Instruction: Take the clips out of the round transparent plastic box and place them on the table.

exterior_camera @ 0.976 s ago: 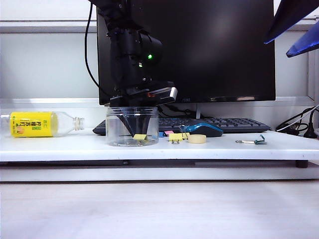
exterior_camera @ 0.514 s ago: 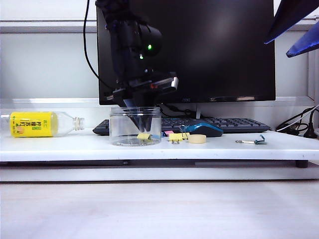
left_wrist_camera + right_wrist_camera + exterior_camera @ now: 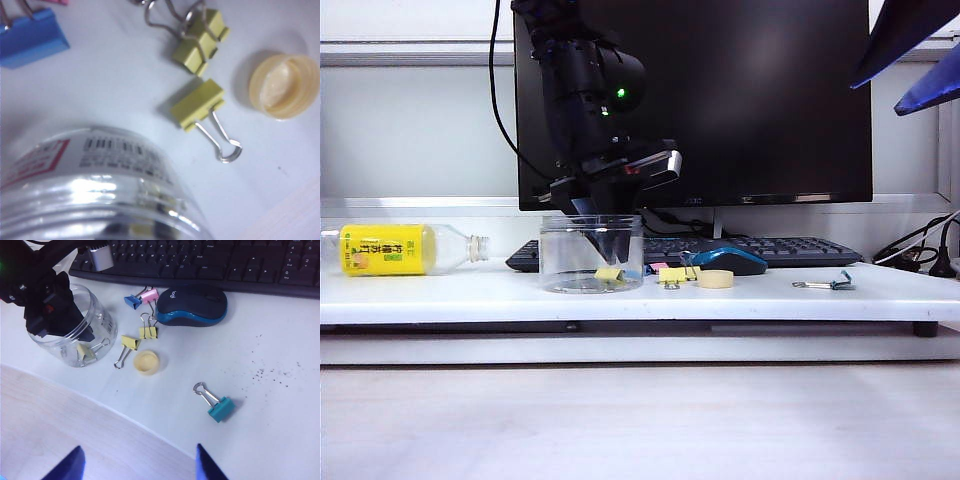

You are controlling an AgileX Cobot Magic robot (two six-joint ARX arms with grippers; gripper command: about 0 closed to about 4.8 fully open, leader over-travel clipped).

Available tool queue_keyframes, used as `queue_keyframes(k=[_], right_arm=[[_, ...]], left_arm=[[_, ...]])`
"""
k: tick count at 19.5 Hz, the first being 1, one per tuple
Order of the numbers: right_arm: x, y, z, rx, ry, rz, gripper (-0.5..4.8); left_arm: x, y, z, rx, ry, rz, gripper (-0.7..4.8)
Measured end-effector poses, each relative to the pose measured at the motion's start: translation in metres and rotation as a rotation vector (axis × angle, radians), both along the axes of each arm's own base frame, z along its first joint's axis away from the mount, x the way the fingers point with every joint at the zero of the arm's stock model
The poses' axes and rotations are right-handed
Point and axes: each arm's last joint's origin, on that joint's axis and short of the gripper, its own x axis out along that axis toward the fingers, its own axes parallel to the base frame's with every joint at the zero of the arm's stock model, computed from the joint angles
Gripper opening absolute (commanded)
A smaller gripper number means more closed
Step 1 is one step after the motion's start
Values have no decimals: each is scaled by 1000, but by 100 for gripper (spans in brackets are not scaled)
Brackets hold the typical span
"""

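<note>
The left gripper (image 3: 607, 262) is seen reaching down through the mouth of the short, round, clear plastic jar (image 3: 591, 254), which stands on the long white desk surface (image 3: 440, 292) just in front of the black keyboard (image 3: 760, 247). One small pale-yellow binder clip with silver wire handles (image 3: 86, 352) is seen low inside the jar, right at the black fingers; whether it is pinched or merely touched cannot be told, since the fingertips are blurred by the plastic wall and do not show in the left wrist view. Two more pale-yellow clips (image 3: 199, 104) are already lying outside on the desk, just beside a round cream disc (image 3: 285, 86) and near the blue and black mouse (image 3: 192, 305). The right gripper (image 3: 138, 461) is held wide open and empty, well apart from the jar, above the near edge of the desk. The clip is judged to be very light, stiff and springy, with a smooth painted body that could slip; the folded body is probably best taken across its flat faces, as the thin wire handles would likely swivel. The jar is judged light and easily dragged or tipped if the fingers catch its rim on the way out.
</note>
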Motion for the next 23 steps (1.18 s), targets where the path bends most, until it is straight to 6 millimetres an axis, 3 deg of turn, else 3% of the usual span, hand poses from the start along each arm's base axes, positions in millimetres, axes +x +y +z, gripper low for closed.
queue_keyframes(k=[18,19,20,23], right_arm=[[0,0,0,0,0,-1,284],[0,0,0,0,0,-1,284],[0,0,0,0,0,-1,284],[0,0,0,0,0,-1,284]], left_arm=[[-3,-14,-17,133,-35,-3,79],[-3,-14,-18,144,-42,-2,70],[-3,-14,-18,148,-44,2,9],[-2,-14,-18,164,-58,24,-6]])
